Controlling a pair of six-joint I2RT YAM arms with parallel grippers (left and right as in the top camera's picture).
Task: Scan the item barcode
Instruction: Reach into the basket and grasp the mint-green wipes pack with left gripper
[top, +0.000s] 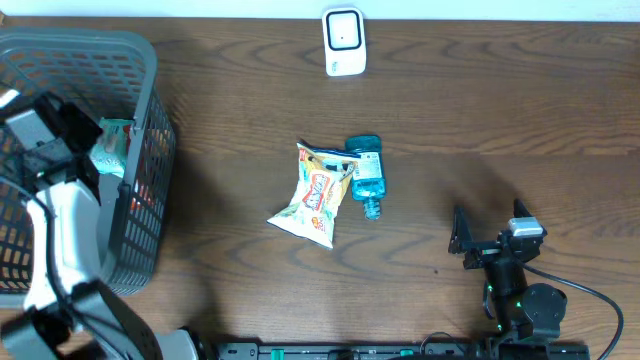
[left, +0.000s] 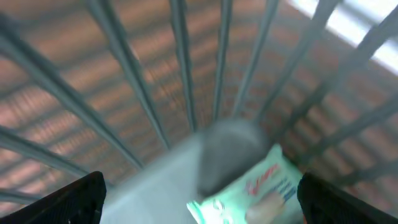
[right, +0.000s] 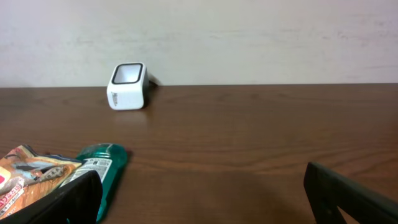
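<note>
Left arm reaches down into grey basket (top: 150, 200); left gripper (left: 202, 180) released, jaws wide, green packet (left: 249, 193) just beside it. Right arm sits folded low; right gripper (right: 203, 177) released, facing scanner (right: 127, 86). Snack bag (top: 315, 195) and blue bottle (top: 366, 175) lie touching at the middle of the table (top: 500, 120).

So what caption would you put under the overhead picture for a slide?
Snack bag and blue bottle lie mid-table, white scanner beyond; right claw open nearby, left claw over the grey basket.

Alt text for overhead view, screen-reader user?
A snack bag and a teal bottle lie together mid-table, a white scanner at the far edge. The left hand is in a grey basket, open above a green packet; the right hand is open.
</note>
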